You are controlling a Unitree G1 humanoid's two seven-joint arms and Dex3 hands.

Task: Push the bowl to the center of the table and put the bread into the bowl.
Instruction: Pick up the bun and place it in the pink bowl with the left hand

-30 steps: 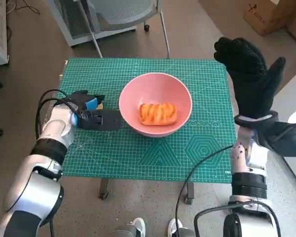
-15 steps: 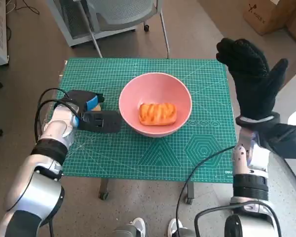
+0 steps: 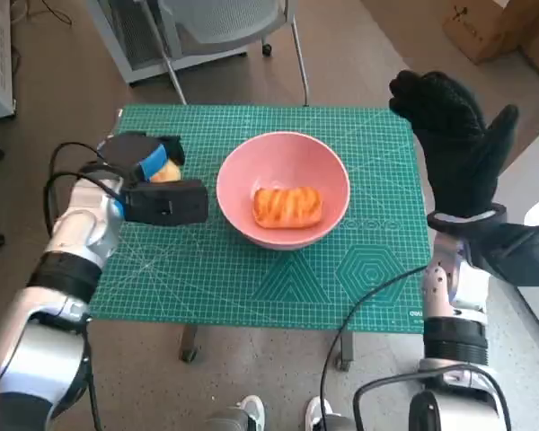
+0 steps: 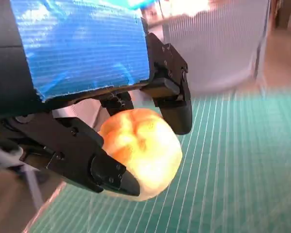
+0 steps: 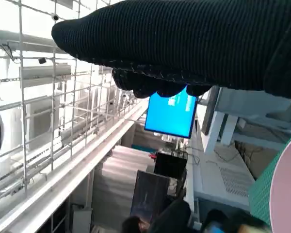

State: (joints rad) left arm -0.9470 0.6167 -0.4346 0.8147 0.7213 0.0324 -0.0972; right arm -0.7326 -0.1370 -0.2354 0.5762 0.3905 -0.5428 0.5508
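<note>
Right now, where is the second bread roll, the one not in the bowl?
In the left robot hand, a roll held above the mat, left of the bowl.

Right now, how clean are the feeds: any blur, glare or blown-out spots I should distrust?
Head view: sharp and evenly lit, with wide-angle bending at the edges. Left wrist view: the bread is overexposed and the green mat behind it soft. Right wrist view: the glove is a dark band and the monitor glares.

Green cutting mat [image 3: 251, 269] with white grid lines, covering the small table. Behind its far edge, chair [image 3: 225, 27] on castors. Cardboard box [image 3: 490, 27] on the floor at far right. Lit blue monitor [image 5: 172, 114] in the right wrist view.
</note>
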